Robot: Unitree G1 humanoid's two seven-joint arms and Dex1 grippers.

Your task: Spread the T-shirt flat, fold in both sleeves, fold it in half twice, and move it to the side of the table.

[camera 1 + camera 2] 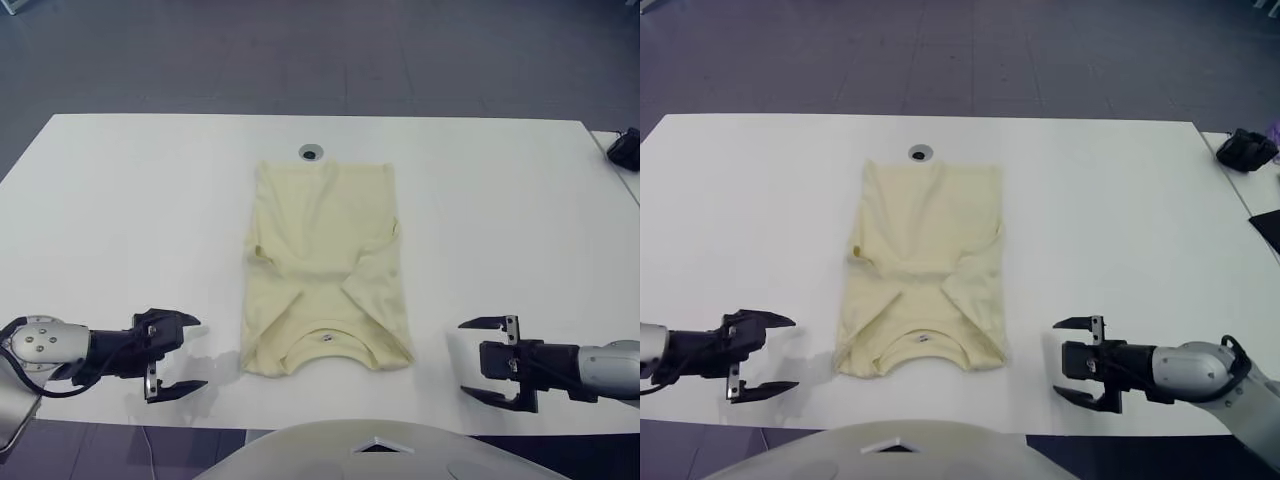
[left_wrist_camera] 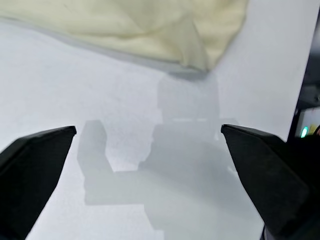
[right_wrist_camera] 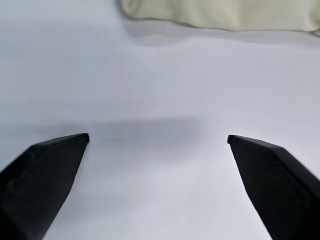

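A pale yellow T-shirt [image 1: 326,268] lies flat in the middle of the white table [image 1: 120,200], both sleeves folded in over its body and the collar toward the near edge. My left gripper [image 1: 190,353] stands open near the front edge, a short way left of the shirt's near-left corner [image 2: 200,55]. My right gripper [image 1: 482,358] stands open near the front edge, to the right of the shirt's near-right corner. Nothing is between either pair of fingers. The right wrist view shows the shirt's edge [image 3: 220,15] beyond its open fingers.
A round grommet hole [image 1: 311,152] sits in the table just past the shirt's far hem. A black object [image 1: 1244,150] rests on a neighbouring surface at the far right. Bare tabletop stretches on both sides of the shirt.
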